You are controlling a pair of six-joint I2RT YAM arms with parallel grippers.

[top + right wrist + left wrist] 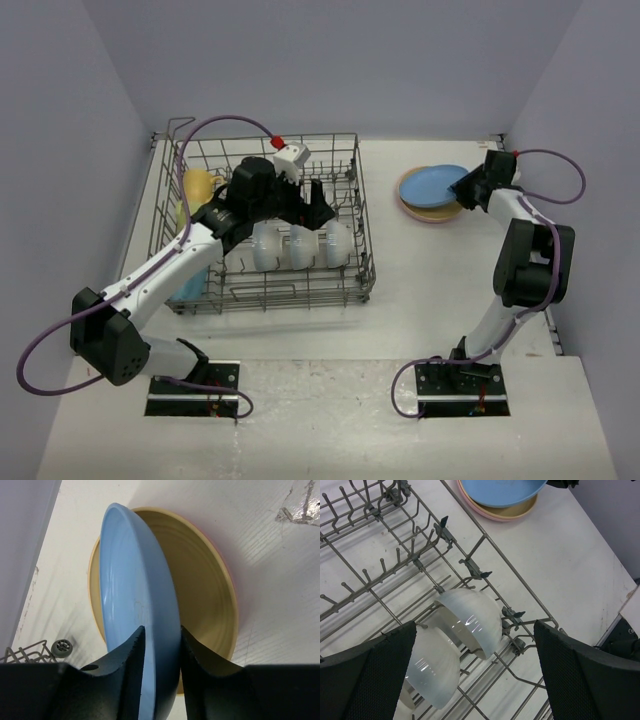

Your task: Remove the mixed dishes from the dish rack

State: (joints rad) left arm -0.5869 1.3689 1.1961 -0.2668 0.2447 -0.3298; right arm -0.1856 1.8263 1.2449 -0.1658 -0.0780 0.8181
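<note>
The grey wire dish rack (pixel 363 262) holds three white bowls (pixel 300 246) on edge in a row, a yellow mug (pixel 197 185) at its far left and a light-blue mug (pixel 190 282) under my left arm. My left gripper (pixel 318 210) is open and empty just above the bowls. In the left wrist view it (pixel 475 626) straddles two bowls (pixel 470 620). My right gripper (pixel 470 187) is opening on the rim of the blue plate (pixel 135 580). The plate is tilted up over the yellow plate (pixel 205 595), which lies on the pink plate (pixel 425 216).
The plate stack sits on the white table right of the rack, near the right wall. The rack's wire wall (pixel 520 580) stands between the bowls and the plates. The rack's upright tines (pixel 380 565) stand beyond the bowls.
</note>
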